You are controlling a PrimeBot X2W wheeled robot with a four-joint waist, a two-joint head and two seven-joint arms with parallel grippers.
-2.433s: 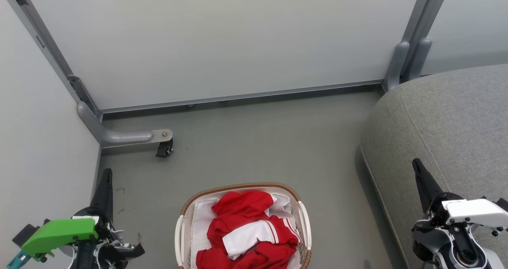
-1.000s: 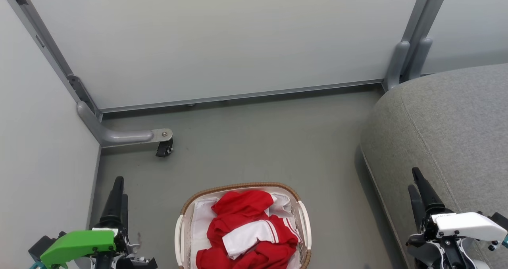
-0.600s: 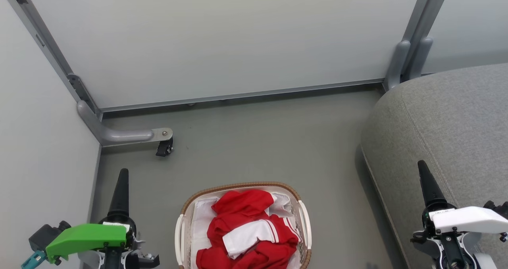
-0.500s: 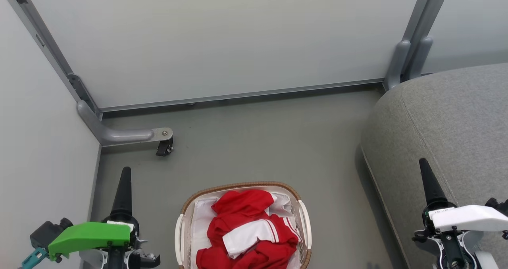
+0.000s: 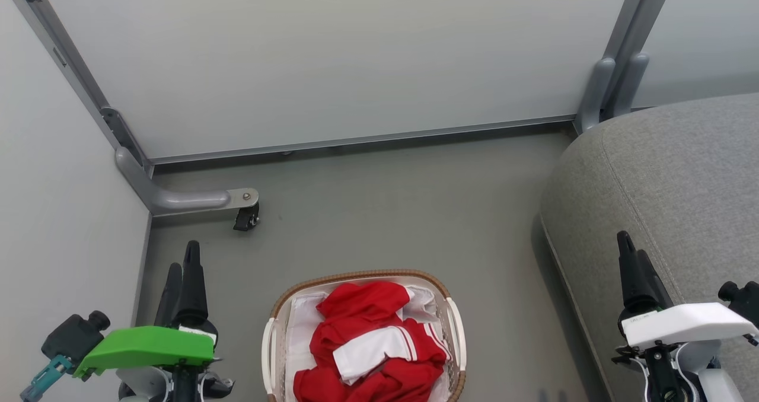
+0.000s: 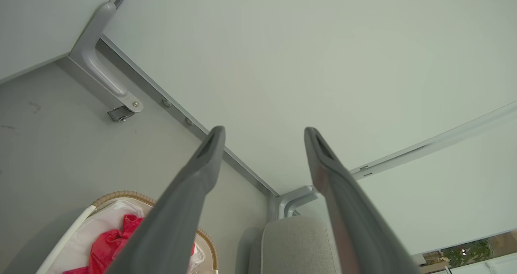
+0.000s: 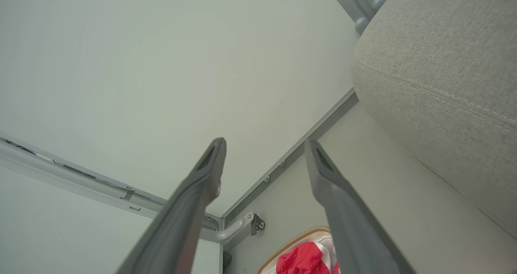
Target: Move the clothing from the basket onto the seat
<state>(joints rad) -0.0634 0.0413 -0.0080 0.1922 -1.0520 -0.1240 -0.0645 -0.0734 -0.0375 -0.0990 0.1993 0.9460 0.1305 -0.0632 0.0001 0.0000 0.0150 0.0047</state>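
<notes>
- Clothing [image 5: 367, 343], red and white, is seen unmoved in the basket [image 5: 356, 276] on the floor [image 5: 385, 212], beside the seat [image 5: 682, 171].
- Left claw [image 5: 183, 257] and right claw [image 5: 630, 245], both spread and empty, are shown shifted slightly since a moment ago.
- Grey floor is bounded by pale partition panels [image 5: 332, 58]; a castor [image 5: 246, 218] is seen at left.

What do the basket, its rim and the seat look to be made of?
Basket: glossy white plastic, likely, with perforated sides. Its rim: brown woven band, maybe rattan or imitation. Seat: matte grey woven upholstery fabric with a stitched seam.
</notes>
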